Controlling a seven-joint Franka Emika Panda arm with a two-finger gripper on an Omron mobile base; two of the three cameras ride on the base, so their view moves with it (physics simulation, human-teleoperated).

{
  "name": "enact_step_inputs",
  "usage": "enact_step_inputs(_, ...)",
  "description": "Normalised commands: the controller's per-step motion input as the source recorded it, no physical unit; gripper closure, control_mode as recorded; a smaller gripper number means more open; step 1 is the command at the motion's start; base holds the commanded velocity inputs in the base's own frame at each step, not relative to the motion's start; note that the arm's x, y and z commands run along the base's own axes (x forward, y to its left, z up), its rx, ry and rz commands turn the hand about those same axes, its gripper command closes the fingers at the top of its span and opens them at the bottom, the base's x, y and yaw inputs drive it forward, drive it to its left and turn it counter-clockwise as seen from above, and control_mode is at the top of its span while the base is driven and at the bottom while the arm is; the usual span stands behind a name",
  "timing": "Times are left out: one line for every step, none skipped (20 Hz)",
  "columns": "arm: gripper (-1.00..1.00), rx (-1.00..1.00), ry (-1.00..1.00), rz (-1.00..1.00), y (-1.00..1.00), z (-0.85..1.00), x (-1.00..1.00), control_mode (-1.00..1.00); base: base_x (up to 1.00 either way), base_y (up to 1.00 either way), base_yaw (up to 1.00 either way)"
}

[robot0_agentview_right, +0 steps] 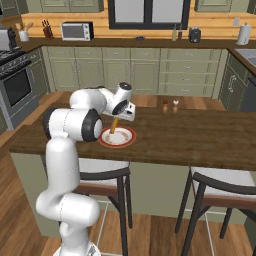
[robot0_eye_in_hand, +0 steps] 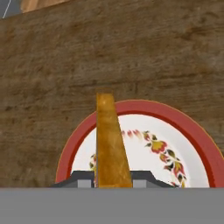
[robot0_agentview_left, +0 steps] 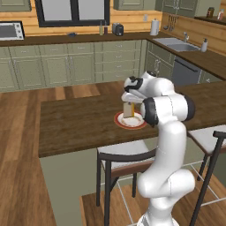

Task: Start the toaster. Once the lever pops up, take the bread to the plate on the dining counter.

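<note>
Bread [robot0_agentview_left: 128,110] hangs upright over the plate [robot0_agentview_left: 120,122], pinched edge-on in the jaws of the gripper [robot0_agentview_left: 129,104], which close on its upper part. Largest is the dark wooden tabletop [robot0_agentview_left: 75,126], carrying the red-rimmed plate near its front edge above a stool [robot0_agentview_left: 115,155]. From the right base camera two small shakers [robot0_agentview_right: 170,104] stand on the far side of the tabletop; the left base camera shows the toaster [robot0_agentview_left: 118,29] well apart on the back worktop. The hand camera alone reveals flowers painted on the plate, below the slice's brown crust.
</note>
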Motion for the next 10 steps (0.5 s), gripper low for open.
enact_step_inputs(-1.00, 0.00, 0.04, -0.03, 0.00, -0.28, -0.43, -1.00, 0.00, 0.00, 0.00)
enact_step_inputs(-1.00, 0.00, 0.05, -0.03, 0.00, -0.26, -0.45, -1.00, 0.00, 0.00, 0.00)
enact_step_inputs(-1.00, 0.00, 0.06, -0.03, 0.00, -0.27, -0.47, -1.00, 0.00, 0.00, 0.00)
enact_step_inputs(-1.00, 0.00, 0.05, -0.03, 0.00, -0.27, -0.46, -1.00, 0.00, 0.00, 0.00)
enact_step_inputs(-1.00, 0.00, 0.06, -0.03, 0.00, -0.26, -0.44, -1.00, 0.00, 0.00, 0.00)
enact_step_inputs(-1.00, 0.00, 0.05, -0.03, 0.00, -0.24, -0.41, -1.00, 0.00, 0.00, 0.00)
enact_step_inputs(-1.00, 0.00, 0.05, -0.03, 0.00, -0.21, -0.36, -1.00, 0.00, 0.00, 0.00)
enact_step_inputs(-1.00, 0.00, 0.05, -0.02, 0.00, -0.14, -0.26, -1.00, 0.00, 0.00, 0.00)
enact_step_inputs(-1.00, 0.00, 0.05, -0.02, 0.00, -0.11, -0.17, -1.00, 0.00, 0.00, 0.00)
enact_step_inputs(-1.00, 0.00, 0.05, -0.01, -0.01, -0.04, -0.10, -1.00, 0.00, 0.00, 0.00)
